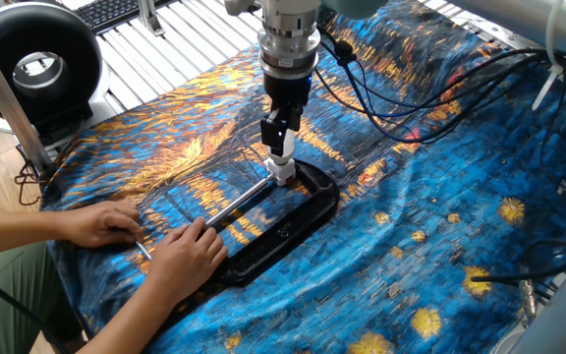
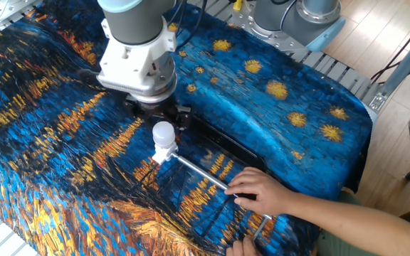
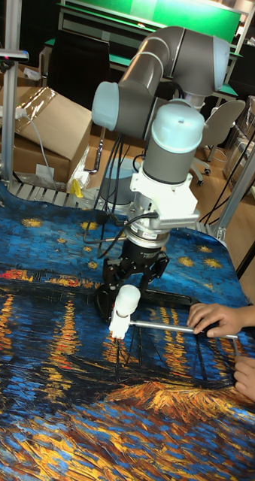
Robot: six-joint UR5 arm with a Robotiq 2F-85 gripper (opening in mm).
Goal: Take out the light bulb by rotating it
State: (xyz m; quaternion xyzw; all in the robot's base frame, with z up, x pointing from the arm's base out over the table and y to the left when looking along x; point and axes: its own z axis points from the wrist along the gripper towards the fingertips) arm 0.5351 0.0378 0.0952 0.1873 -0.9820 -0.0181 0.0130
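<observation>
The light bulb is small, white and frosted. It stands upright in a white socket at the end of a metal rod. My gripper hangs just above and behind the bulb. Its black fingers are spread apart, with nothing held between them. They appear clear of the globe.
A person's hands hold the rod's far end over a black tray. A blue and orange patterned cloth covers the table. Cables trail behind the arm. A black ring lamp stands at the far left.
</observation>
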